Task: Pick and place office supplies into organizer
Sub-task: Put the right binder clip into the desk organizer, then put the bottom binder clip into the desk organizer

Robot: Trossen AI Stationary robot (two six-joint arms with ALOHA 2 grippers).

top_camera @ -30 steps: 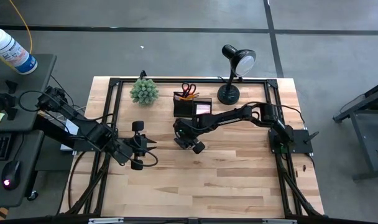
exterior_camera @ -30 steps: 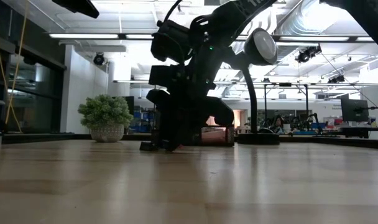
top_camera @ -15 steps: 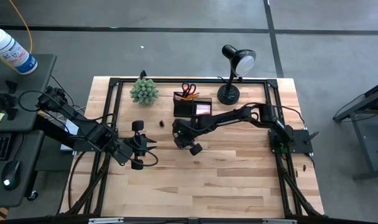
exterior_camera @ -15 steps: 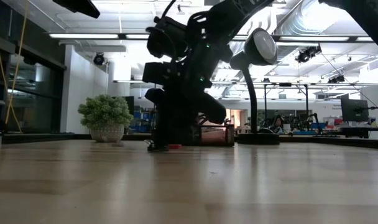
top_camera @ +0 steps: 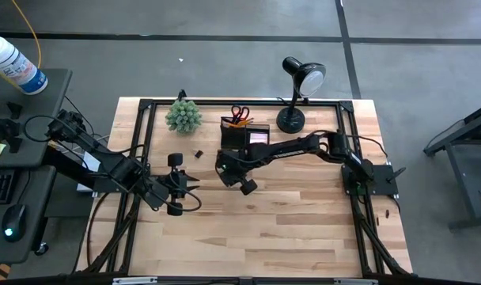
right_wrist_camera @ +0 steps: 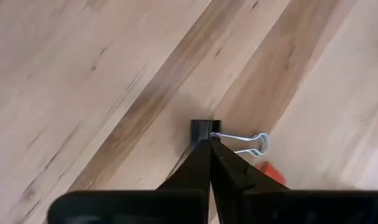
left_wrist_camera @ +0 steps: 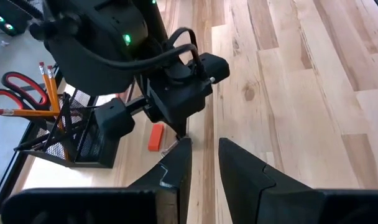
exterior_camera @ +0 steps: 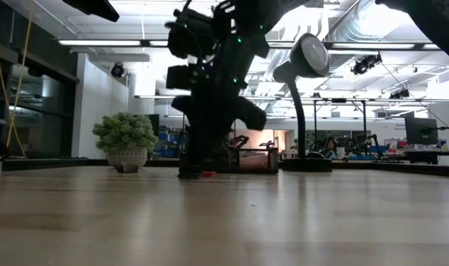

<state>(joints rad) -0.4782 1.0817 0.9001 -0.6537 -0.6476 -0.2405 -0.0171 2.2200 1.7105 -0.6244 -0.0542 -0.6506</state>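
Two arms share the table; the right gripper (right_wrist_camera: 209, 144) points down just in front of the black organizer (top_camera: 245, 134), fingers pinched together just above a binder clip (right_wrist_camera: 204, 132) lying on the wood beside a small orange piece (left_wrist_camera: 155, 136); the left gripper (left_wrist_camera: 203, 163) waits nearby, fingers narrowly parted, holding nothing; scissors (top_camera: 239, 113) and pencils (left_wrist_camera: 48, 81) stand in the organizer.

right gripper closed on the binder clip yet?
No: the right gripper is shut, its tips just above the binder clip on the table.

Green spiky plant ball (top_camera: 183, 116) and black desk lamp (top_camera: 298, 91) along the wooden table's (top_camera: 288, 229) far edge
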